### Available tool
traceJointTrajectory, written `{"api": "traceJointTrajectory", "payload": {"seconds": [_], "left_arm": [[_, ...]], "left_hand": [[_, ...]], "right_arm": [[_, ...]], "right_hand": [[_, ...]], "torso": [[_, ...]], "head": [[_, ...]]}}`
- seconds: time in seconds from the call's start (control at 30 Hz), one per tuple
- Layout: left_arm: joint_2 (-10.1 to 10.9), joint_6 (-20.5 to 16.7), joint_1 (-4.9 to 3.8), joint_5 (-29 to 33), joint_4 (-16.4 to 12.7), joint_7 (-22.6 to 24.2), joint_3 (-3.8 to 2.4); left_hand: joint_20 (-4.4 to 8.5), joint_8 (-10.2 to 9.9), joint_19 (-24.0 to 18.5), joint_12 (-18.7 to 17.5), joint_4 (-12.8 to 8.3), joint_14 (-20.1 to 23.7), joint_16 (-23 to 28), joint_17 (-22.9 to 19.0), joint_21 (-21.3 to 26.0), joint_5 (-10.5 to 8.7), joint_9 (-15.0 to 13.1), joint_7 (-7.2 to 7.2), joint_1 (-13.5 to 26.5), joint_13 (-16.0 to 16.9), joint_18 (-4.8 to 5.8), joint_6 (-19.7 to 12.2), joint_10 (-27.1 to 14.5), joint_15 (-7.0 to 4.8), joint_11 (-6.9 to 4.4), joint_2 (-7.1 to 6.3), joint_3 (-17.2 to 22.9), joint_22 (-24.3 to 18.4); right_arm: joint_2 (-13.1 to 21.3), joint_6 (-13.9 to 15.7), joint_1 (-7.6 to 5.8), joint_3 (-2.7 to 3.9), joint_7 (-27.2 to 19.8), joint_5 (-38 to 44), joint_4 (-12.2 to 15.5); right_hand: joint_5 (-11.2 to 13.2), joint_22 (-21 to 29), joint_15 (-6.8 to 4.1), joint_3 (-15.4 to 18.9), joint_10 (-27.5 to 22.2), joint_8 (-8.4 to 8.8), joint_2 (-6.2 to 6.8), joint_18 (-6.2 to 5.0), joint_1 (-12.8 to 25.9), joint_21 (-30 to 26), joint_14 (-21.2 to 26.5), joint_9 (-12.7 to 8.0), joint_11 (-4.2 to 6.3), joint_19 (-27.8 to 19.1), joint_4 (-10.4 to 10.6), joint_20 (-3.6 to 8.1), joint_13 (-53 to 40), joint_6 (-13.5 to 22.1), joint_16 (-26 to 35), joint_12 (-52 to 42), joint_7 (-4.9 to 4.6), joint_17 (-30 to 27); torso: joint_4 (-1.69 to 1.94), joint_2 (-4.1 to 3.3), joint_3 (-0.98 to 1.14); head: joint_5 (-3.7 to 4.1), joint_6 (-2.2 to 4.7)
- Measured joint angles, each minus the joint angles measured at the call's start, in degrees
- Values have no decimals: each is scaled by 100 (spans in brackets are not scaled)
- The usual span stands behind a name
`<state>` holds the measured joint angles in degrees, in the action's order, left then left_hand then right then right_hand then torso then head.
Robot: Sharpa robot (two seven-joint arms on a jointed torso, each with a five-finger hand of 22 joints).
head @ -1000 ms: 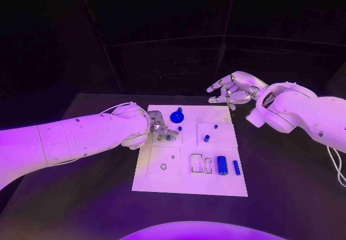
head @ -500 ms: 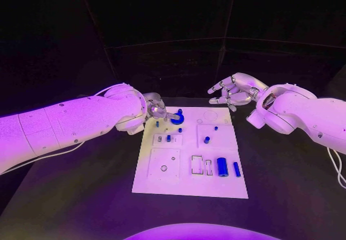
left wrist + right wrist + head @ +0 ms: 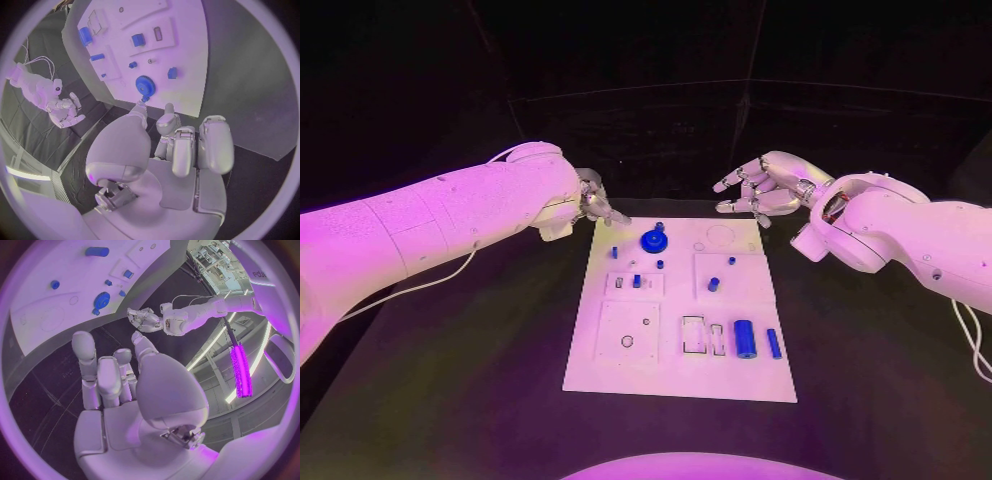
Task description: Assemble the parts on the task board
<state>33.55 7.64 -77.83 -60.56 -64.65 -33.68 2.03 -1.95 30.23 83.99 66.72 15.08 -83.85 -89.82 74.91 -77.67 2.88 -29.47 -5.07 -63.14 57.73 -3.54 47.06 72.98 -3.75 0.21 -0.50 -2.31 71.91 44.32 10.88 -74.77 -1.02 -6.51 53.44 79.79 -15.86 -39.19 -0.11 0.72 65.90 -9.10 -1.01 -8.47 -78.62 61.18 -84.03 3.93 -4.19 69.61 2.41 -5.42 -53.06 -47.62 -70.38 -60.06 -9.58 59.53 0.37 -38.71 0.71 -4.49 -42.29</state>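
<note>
1. Board position: task board [image 3: 625, 372] lies flat at the centre of the black surface [image 3: 459, 400], long axis running 12 to 6 o'clock in the head view.
2. Parts: blue gear [image 3: 653, 240] stands near the board's 12 o'clock end; several small blue pegs [image 3: 713, 284] stand around mid-board; a large blue cylinder [image 3: 744, 338] and a slim blue bar [image 3: 773, 343] lie side by side toward 5 o'clock, beside empty rectangular slots [image 3: 694, 333].
3. Left hand [image 3: 596, 203]: off the board's 11 o'clock corner, above the surface, fingers curled loosely, holding nothing that I can see in its wrist view.
4. Right hand [image 3: 764, 190]: beyond the 1 o'clock corner, fingers partly curled, empty.
5. Judgement: no part is in hand; the step in hand is choosing and reaching for the next part.
6. Recommendation: whichever hand goes in should descend from above, clear of the standing pegs and gear. Pinch a lying part across its narrow sides, lift straight, align with its slot before pressing.
7. Risk: a sideways sweep could topple pegs.
</note>
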Motion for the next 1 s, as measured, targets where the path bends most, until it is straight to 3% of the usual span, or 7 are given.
{"api": "traceJointTrajectory", "payload": {"seconds": [0.1, 0.23, 0.47, 0.63, 0.9, 1.0], "left_arm": [[-136, 155, 6, -16, 253, 26, 101], [-278, 324, 42, -48, 512, 51, 176], [-452, 546, 96, -115, 810, 96, 214], [-519, 653, 131, -135, 891, 123, 228], [-585, 793, 170, -124, 965, 157, 238], [-592, 835, 175, -121, 980, 161, 239]], "left_hand": [[-20, 0, 20, 0, 42, 0, 0, 0, 0, 0, 46, 11, -4, 0, 0, 73, 0, 0, 0, 4, -54, 9], [-20, 0, 20, 0, 81, 0, 0, 0, 0, 0, 94, 34, -26, 1, 0, 183, 0, 0, 0, 27, -125, 43], [-20, 0, 20, 0, 128, 0, 0, 0, 0, 0, 129, 67, -24, 18, 0, 270, 0, 0, 0, 75, -203, 68], [-20, 0, 20, 42, 158, 0, 0, 0, -33, 0, 171, 68, 123, 43, 0, 312, 3, -1, -3, 170, -379, 114], [-19, 4, 20, 73, 119, 1, 0, 0, -68, 0, 201, 94, 156, 81, 0, 380, 43, -1, -43, 170, -464, 155], [-19, 40, 20, 73, 88, 1, 0, 0, -67, 0, 219, 106, 62, 87, 0, 417, 43, -1, -43, 265, -495, 164]], "right_arm": [[-10, -3, 0, 0, 0, 0, -6], [-20, -7, 0, 0, -1, 0, -8], [-42, -12, 0, 0, -3, 0, -15], [-55, -12, 1, 0, -6, 0, -22], [-71, -12, 1, 0, -14, 0, -36], [-73, -12, 1, 0, -16, 0, -37]], "right_hand": [[0, 0, 0, 0, 0, 0, 0, 0, 0, 0, 0, 0, 0, 0, 0, 0, 0, 0, 0, 0, 0, 0], [0, -1, 0, 0, 0, 0, 0, 0, 0, 0, 0, 0, 0, 0, 0, 0, 0, 0, 0, 0, 0, 0], [0, 4, 0, 0, 0, 0, 0, 0, 0, 0, 0, 0, 0, 0, 0, 0, 6, 0, 0, 0, 0, 1], [0, 26, 0, 0, 1, 0, 0, 0, 0, -23, 0, 0, -1, 0, 0, 0, 15, 0, 0, 0, 0, 1], [0, 26, 0, 0, 1, 0, 0, 0, 0, -23, 0, 0, -1, 0, 0, 0, 21, 0, 0, 0, 0, 1], [0, 26, 0, 0, 1, 0, 1, 0, 0, -23, 0, 0, -1, 0, 0, 0, 21, 0, 0, 0, 0, 1]], "torso": [[-8, -7, -4], [-10, -10, -5], [-8, -10, -4], [-6, -9, -4], [-6, -5, -4], [-6, -3, -2]], "head": [[-14, 1], [-25, -4], [-25, -20], [-25, -36], [-14, -54], [-10, -60]]}}
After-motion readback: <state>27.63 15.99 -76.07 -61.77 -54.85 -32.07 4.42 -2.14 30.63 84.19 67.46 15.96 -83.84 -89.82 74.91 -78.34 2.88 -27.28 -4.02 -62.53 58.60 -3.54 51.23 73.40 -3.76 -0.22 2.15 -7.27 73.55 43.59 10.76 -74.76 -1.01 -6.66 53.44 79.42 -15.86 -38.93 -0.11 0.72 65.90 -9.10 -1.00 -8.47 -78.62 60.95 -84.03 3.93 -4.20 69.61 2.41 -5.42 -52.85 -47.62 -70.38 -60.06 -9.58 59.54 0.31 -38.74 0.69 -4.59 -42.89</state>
